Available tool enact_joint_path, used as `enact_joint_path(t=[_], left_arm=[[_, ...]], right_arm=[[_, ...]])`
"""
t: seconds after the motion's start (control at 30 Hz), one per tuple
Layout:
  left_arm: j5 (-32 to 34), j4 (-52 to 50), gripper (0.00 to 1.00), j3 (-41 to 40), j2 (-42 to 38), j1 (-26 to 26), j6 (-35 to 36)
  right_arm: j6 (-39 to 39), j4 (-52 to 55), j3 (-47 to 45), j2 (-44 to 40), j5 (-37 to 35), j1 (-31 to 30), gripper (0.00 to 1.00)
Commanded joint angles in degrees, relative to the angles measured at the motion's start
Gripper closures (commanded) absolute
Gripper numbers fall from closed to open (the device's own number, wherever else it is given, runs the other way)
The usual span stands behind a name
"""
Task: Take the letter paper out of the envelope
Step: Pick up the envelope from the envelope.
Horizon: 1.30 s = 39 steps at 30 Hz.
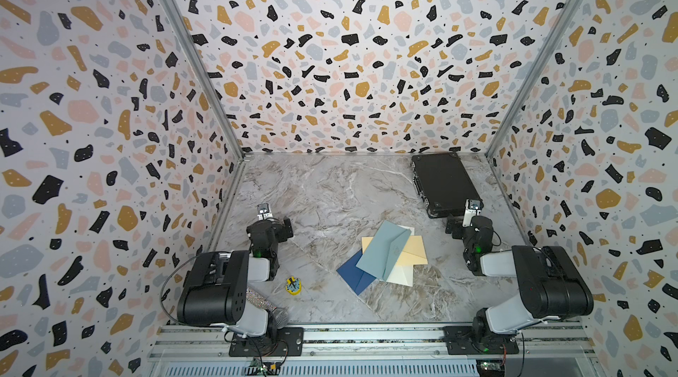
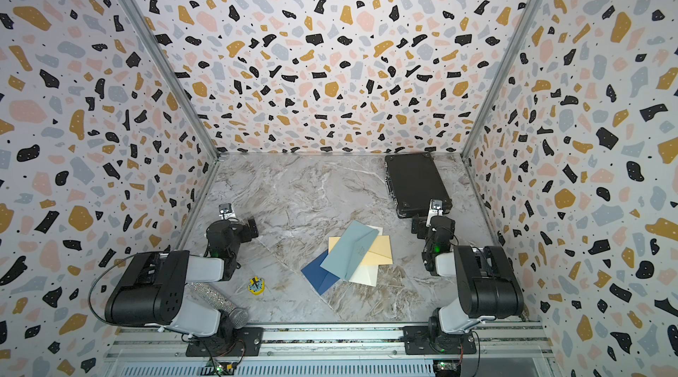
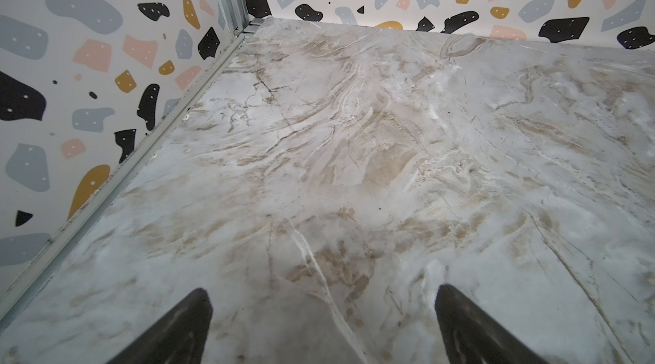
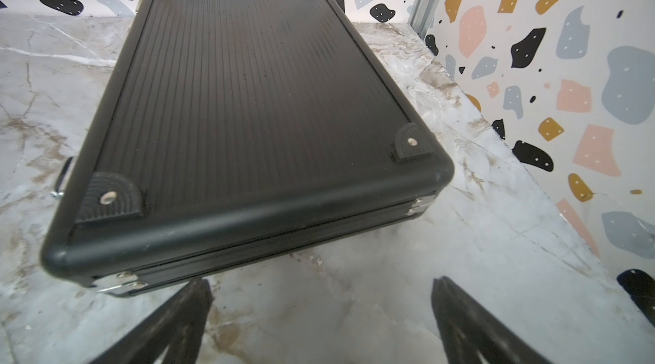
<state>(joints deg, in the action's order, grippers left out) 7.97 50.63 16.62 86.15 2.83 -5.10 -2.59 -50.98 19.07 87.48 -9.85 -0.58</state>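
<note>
Found the pale blue envelope (image 1: 381,254) atop other envelopes (image 1: 416,251) on the desk (image 1: 323,195), behind and inward from the open, empty right end effector (image 4: 319,291), long axis slanting far-right; noted the left end effector (image 3: 322,295) equally open, farther away.

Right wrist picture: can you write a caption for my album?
Open right hand faces a closed black case on the table.

The grey-veined marble surface (image 1: 323,188) carries a black ribbed case (image 1: 444,180) just ahead of the right hand (image 4: 320,282), a pile of overlapping paper envelopes (image 1: 383,254) between the hands, and a small yellow toy (image 1: 293,285) and glittery silver microphone (image 1: 273,312) behind the left hand (image 3: 322,289).
</note>
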Motion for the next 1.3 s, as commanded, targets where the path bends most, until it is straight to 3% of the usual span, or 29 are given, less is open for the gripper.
enact_joint_path(t=[0.0,0.13,0.27,0.3,0.33,0.37,0.4,0.43,0.47,0.53,0.63,0.83,0.97,1.13,1.27], left_arm=[[-0.4,2.1,0.01,0.2,-2.5,-0.1,1.1],[4.4,-20.7,0.01,7.1,-15.0,-0.9,0.4],[10.2,-22.5,0.01,15.2,-20.6,-3.9,-1.8],[13.0,-25.7,0.01,20.1,-21.2,-5.6,-2.2],[15.3,-30.4,0.01,25.7,-21.2,-6.8,-5.2],[15.6,-35.7,0.01,30.8,-20.6,-6.8,-11.7],[14.0,-49.4,0.01,37.9,-19.8,-6.5,-23.9],[11.8,-66.5,0.01,45.2,-18.6,-6.0,-35.5],[10.4,-69.9,0.01,48.3,-17.3,-6.0,-39.1],[-6.5,-66.3,0.05,49.0,-15.1,-4.0,-40.4],[-15.5,-69.1,0.06,51.0,-13.6,-6.3,-39.7],[-24.4,-80.2,0.05,50.0,-14.7,-13.3,-35.6],[-30.9,-82.6,0.05,46.1,-17.1,-15.8,-34.7],[-37.9,-78.6,0.19,35.9,-20.8,-20.7,-38.8],[-40.9,-67.2,0.24,23.9,-25.3,-24.4,-44.6]], right_arm=[[-0.2,-0.4,0.6,-1.4,-0.1,0.2,0.00],[-0.1,21.3,9.2,-11.1,-7.7,-2.3,0.00],[-3.6,23.9,20.2,-18.4,-10.6,-5.0,0.00],[-8.1,27.2,25.6,-19.6,-13.2,-5.6,0.00],[-17.8,34.3,31.9,-19.9,-16.3,-5.6,0.00],[-31.6,47.1,37.9,-19.9,-20.1,-5.5,0.00],[-48.6,67.0,44.7,-19.8,-21.9,-5.2,0.00],[-57.5,74.6,47.4,-18.8,-19.2,-3.5,0.01],[-59.1,73.9,47.1,-17.9,-11.2,-1.1,0.01],[-60.9,71.2,44.7,-15.7,3.9,2.6,0.00],[-57.2,79.0,48.2,-12.5,11.8,2.8,0.00],[-52.1,95.7,56.7,-12.1,1.0,-5.4,0.03],[-47.5,108.1,64.7,-9.1,-4.0,-15.1,0.06],[-45.4,116.3,64.5,-5.8,-2.8,-25.5,0.15],[-48.4,118.3,63.8,-2.0,-6.0,-35.2,0.16]])
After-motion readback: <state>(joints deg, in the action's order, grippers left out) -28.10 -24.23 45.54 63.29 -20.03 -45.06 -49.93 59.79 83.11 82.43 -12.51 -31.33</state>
